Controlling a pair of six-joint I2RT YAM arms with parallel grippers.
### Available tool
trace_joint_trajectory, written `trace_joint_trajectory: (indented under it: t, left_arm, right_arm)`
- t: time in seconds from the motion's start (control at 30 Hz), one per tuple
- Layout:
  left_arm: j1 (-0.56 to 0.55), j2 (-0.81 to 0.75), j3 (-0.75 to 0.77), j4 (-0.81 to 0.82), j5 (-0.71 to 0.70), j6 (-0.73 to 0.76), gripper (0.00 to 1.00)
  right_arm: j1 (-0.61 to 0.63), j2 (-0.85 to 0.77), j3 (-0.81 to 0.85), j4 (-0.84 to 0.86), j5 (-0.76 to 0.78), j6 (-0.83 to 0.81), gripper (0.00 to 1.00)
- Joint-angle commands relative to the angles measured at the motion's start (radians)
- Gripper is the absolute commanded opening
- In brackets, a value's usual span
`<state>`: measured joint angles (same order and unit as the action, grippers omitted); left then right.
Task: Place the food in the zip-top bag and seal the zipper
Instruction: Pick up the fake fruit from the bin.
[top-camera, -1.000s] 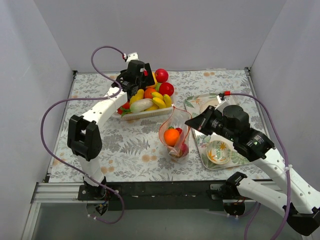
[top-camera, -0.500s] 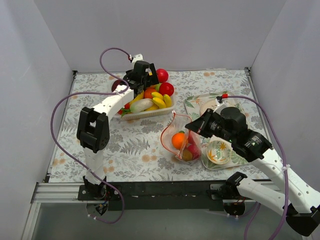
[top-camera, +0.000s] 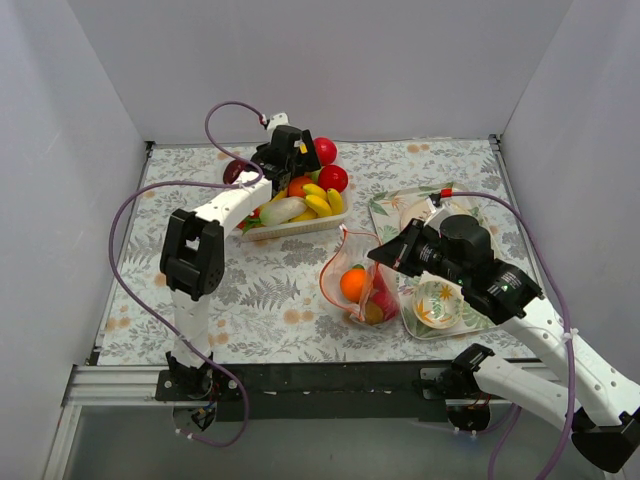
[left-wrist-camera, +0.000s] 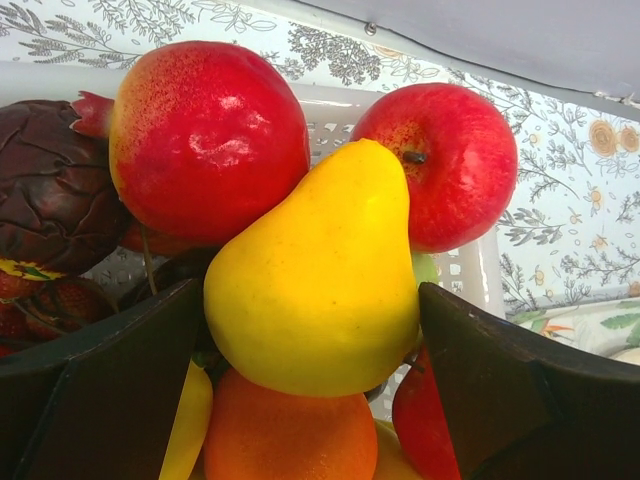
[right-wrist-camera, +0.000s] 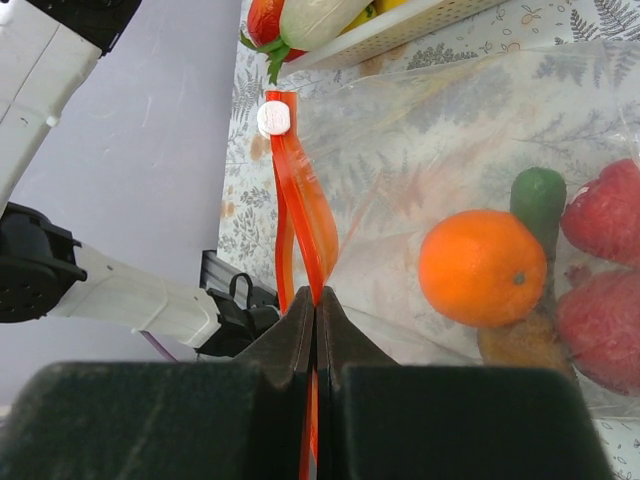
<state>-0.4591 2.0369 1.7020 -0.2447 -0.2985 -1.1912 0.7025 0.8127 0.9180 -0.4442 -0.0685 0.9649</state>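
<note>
- The right hand (right-wrist-camera: 316, 300), nearest the arm bases, is clenched flat on the zipper (right-wrist-camera: 292, 170), a thin, glossy red-orange strip that bows into a narrow loop above the fingers.
- The zip-top bag (top-camera: 358, 290) hangs from that grip onto the leaf-printed counter (top-camera: 270, 290). It is made of clear, crinkly film.
- Inside the bag lie a round, dimpled orange (right-wrist-camera: 483, 268), a smooth green stub (right-wrist-camera: 538, 198) and knobbly red pieces (right-wrist-camera: 605, 225).
- Just right of the bag sits a flat leaf-patterned tray (top-camera: 395, 203) holding a round cream plate (top-camera: 437, 303).
- Beyond the bag and to its left stands a white slatted basket (top-camera: 300, 227), heaped with shiny plastic food.
- Farthest from the bag, the left hand (left-wrist-camera: 310, 330) hovers over that heap, its dark fingers spread wide on either side of a smooth, teardrop-shaped yellow pear (left-wrist-camera: 315, 250). I cannot tell whether they press on it.
- Past the pear are a speckled red fruit (left-wrist-camera: 205, 135), a red apple (left-wrist-camera: 450, 165) with a stem dimple, and a wrinkled dark purple piece (left-wrist-camera: 50, 190).
</note>
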Motion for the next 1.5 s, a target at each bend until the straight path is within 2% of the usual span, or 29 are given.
trace_joint_trajectory:
  t: [0.0, 0.1, 0.13, 0.23, 0.43, 0.8, 1.0, 1.13, 1.4, 1.47]
  left_arm:
    - [0.004, -0.014, 0.021, 0.022, -0.021, -0.008, 0.88]
    - [0.004, -0.014, 0.018, 0.027, -0.024, -0.008, 0.82]
    - [0.002, -0.015, 0.015, 0.028, -0.024, -0.010, 0.76]
    - [0.004, -0.024, 0.012, 0.038, -0.021, -0.005, 0.67]
    - [0.003, -0.072, 0.005, 0.039, -0.021, 0.004, 0.52]
    - [0.004, -0.175, -0.010, 0.030, -0.014, 0.047, 0.49]
    - [0.004, -0.293, -0.070, -0.004, 0.033, 0.039, 0.49]
    - [-0.009, -0.444, -0.137, -0.065, 0.142, 0.013, 0.49]
    - [-0.113, -0.817, -0.462, -0.159, 0.295, -0.041, 0.49]
    - [-0.141, -0.872, -0.514, -0.171, 0.297, -0.083, 0.49]
  right_arm:
    - [0.003, -0.013, -0.008, 0.071, -0.025, -0.006, 0.01]
    - [0.002, -0.015, -0.011, 0.075, -0.027, -0.005, 0.01]
    - [0.003, -0.015, -0.013, 0.076, -0.027, -0.005, 0.01]
    - [0.003, -0.017, -0.015, 0.075, -0.027, -0.006, 0.01]
    - [0.003, -0.017, -0.019, 0.081, -0.022, -0.003, 0.01]
    - [0.003, 0.008, -0.041, 0.104, -0.024, -0.002, 0.01]
    - [0.002, 0.031, -0.042, 0.128, -0.011, -0.006, 0.01]
    - [0.003, 0.066, -0.031, 0.167, -0.007, -0.005, 0.01]
    - [0.005, 0.186, 0.060, 0.197, 0.012, -0.011, 0.01]
    - [0.006, 0.209, 0.074, 0.200, 0.018, -0.011, 0.01]
